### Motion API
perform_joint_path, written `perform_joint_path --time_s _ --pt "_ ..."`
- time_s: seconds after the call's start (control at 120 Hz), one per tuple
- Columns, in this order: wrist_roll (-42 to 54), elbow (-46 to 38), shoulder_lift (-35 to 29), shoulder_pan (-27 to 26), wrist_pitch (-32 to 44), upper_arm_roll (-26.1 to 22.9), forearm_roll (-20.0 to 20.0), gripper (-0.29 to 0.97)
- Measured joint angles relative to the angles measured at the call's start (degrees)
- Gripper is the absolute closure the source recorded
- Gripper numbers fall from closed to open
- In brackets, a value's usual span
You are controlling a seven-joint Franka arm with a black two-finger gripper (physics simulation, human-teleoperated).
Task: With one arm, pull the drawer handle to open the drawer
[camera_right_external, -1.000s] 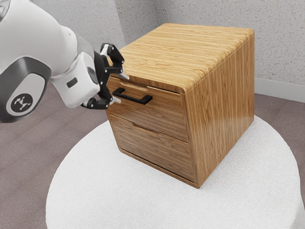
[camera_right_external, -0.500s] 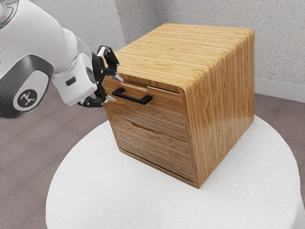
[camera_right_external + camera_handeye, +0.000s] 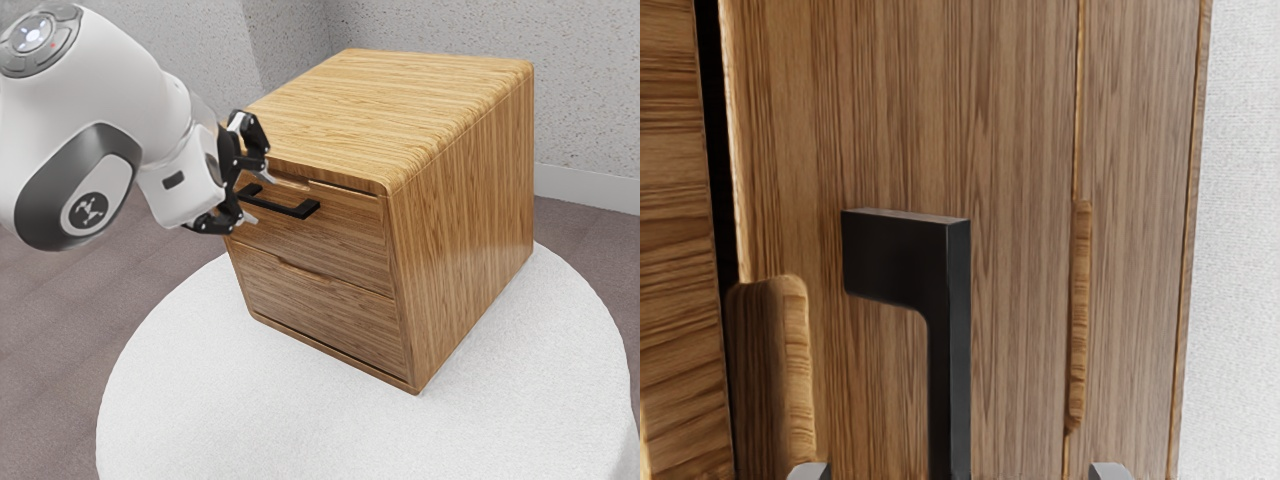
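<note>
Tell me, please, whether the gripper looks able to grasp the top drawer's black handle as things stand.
Probably yes: the open gripper straddles one end of the handle, and nothing else stands in the way.

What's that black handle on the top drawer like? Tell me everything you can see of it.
The handle is a slim matte black bar with square edges, perhaps metal, turning at its end into a short leg fixed to the wooden top drawer front. It lies level, standing off the wood. The open gripper straddles its end nearer the arm, a finger on each side, neither touching it.
</note>
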Motion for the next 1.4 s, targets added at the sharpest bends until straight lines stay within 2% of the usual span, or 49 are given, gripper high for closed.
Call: perform_joint_path --time_s 0.533,1.175,1.4 --pt "1.24 0.09 2.17 2.01 -0.07 -0.05 -0.19 0.38" --pt "1.85 0.3 4.85 1.91 0.06 -0.22 -0.15 0.37" --pt "1.93 0.3 4.51 1.93 0.05 -0.22 -0.19 0.46"
